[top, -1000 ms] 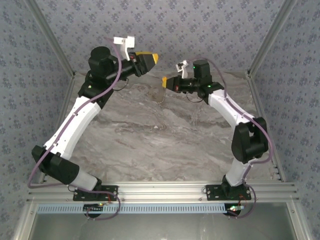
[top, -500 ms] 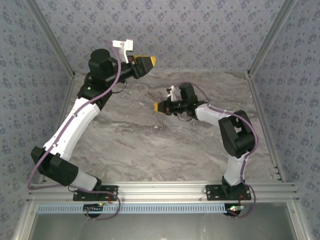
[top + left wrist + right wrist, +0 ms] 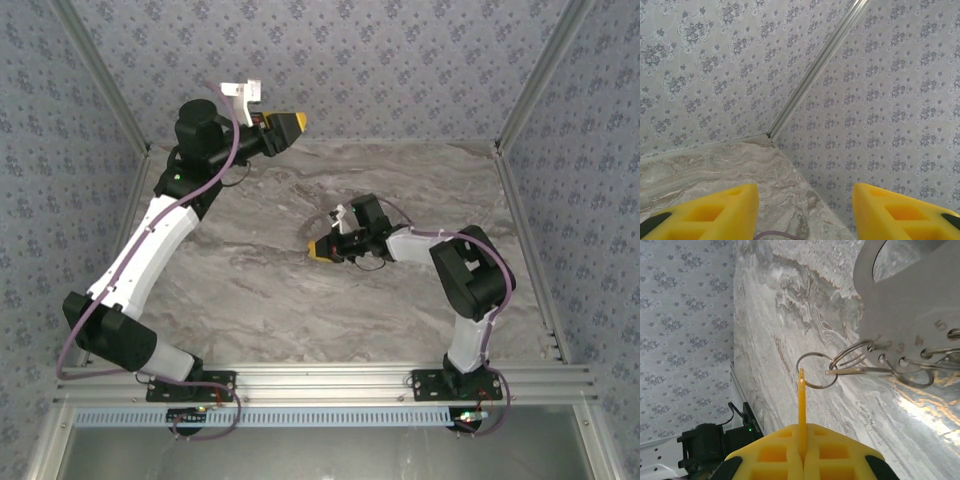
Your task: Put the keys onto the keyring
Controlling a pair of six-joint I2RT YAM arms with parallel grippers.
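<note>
In the right wrist view my right gripper [image 3: 803, 429] is shut on the key [image 3: 802, 400], a thin yellow-orange strip seen edge-on that sticks straight out from between the pads. Its tip meets the near rim of the keyring [image 3: 816, 356], a small round grey wire loop hanging from it above the marble table [image 3: 770, 315]. From above, the right gripper [image 3: 318, 249] sits low over the table's middle. My left gripper [image 3: 293, 122] hangs high near the back wall, open and holding nothing, its yellow fingers [image 3: 715, 215] spread wide apart.
The keyring links to several more wire rings [image 3: 860, 352] hooked through a flat grey metal plate [image 3: 920, 295] with numbered holes, just beyond it. A patterned wall [image 3: 330, 60] closes the back and sides. A purple cable [image 3: 774, 235] shows under the left gripper.
The right arm has come down from mid-air and swung forward and left to the table, lowering the key with the ring on it. The left gripper has drifted slightly left and stayed open.
</note>
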